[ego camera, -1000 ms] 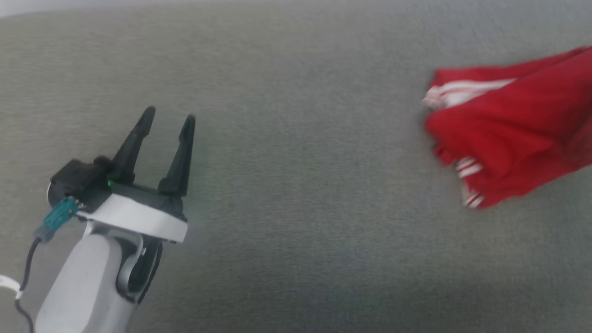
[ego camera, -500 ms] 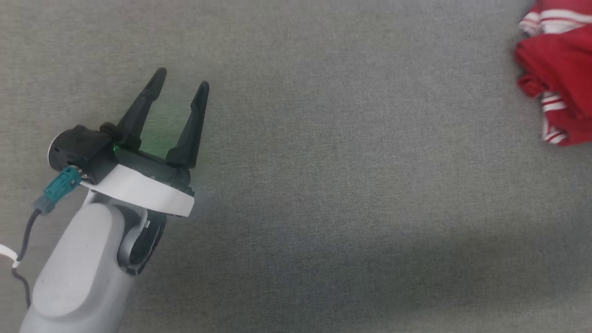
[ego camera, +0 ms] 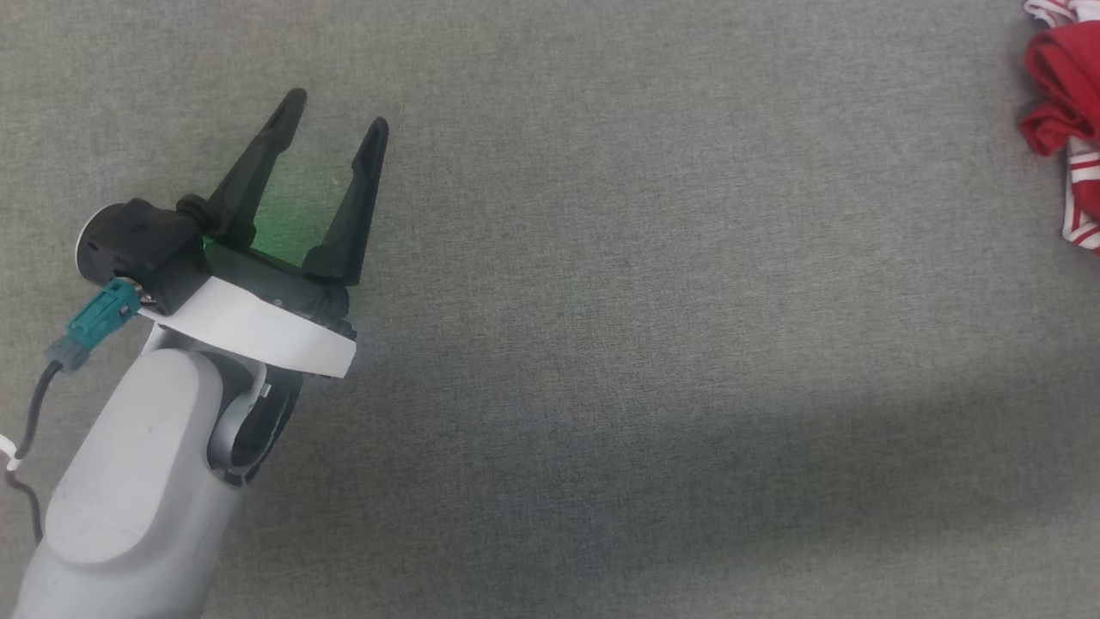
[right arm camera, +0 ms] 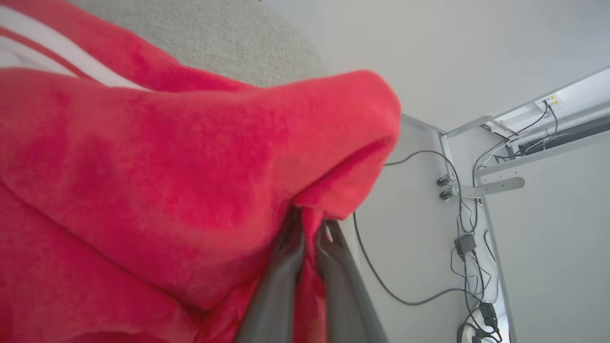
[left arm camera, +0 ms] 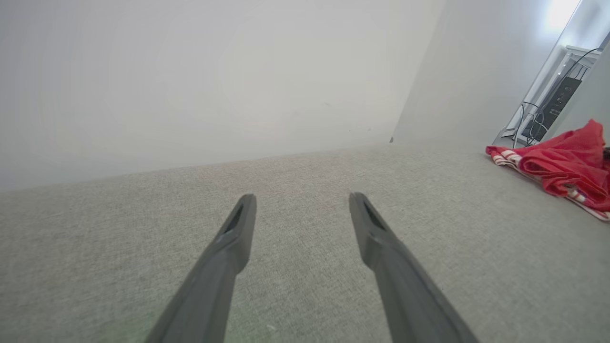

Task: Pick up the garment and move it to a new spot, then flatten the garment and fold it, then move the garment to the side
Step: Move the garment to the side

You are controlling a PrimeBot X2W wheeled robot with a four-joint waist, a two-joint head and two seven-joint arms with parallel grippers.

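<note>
One thin fold of the red jersey [right arm camera: 143, 166] is pinched in the closed right gripper [right arm camera: 310, 228], its bulk draped above; that weight could tug it free. The left gripper [ego camera: 335, 110] gapes empty, jersey well to its right.

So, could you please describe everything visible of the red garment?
The garment is a soft, fleecy-looking red shirt with white, red-striped trim bands, crumpled and bunched, not flattened. The right pincer is shut on a fold that rises in a peak, while lower folds rest on the grey surface. In the head view it sits at the far right edge, apart from the open left pincer.
</note>
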